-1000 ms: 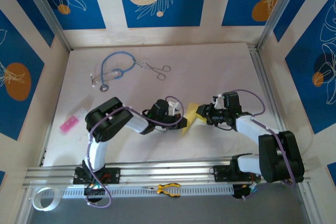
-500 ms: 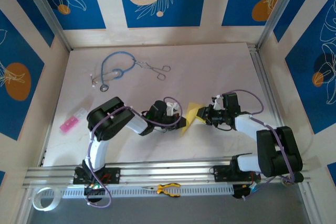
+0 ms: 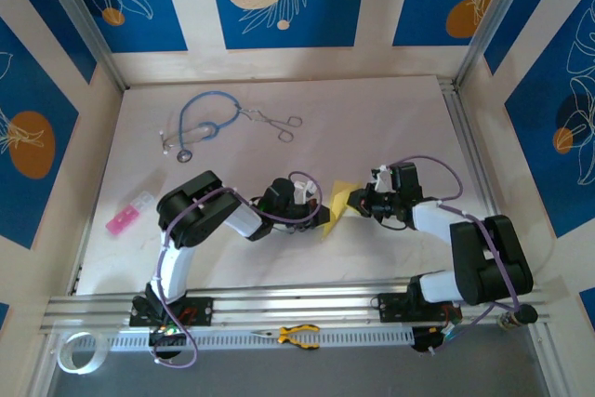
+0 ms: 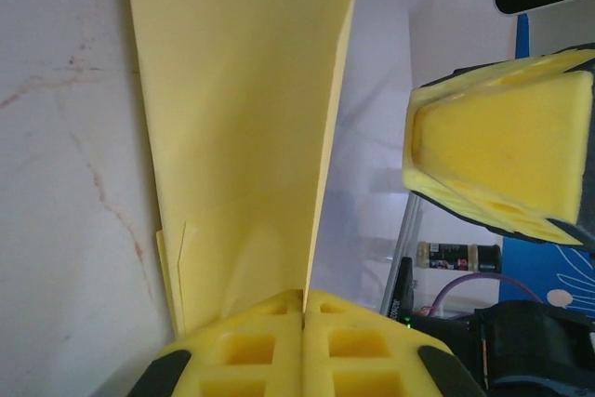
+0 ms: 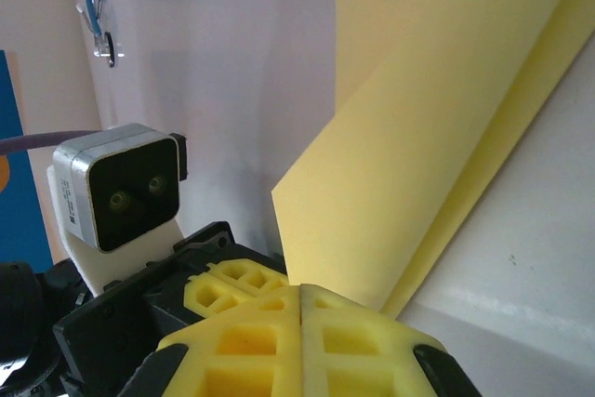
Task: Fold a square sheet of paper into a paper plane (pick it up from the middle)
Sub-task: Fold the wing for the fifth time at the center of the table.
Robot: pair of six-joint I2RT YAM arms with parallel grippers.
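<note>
Between left tool and right tool, folded yellow paper, pinched by both.

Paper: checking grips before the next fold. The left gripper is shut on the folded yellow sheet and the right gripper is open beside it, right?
No: the right gripper is shut on the paper too, as the right wrist view shows. The left gripper is shut on it, as you said.
</note>
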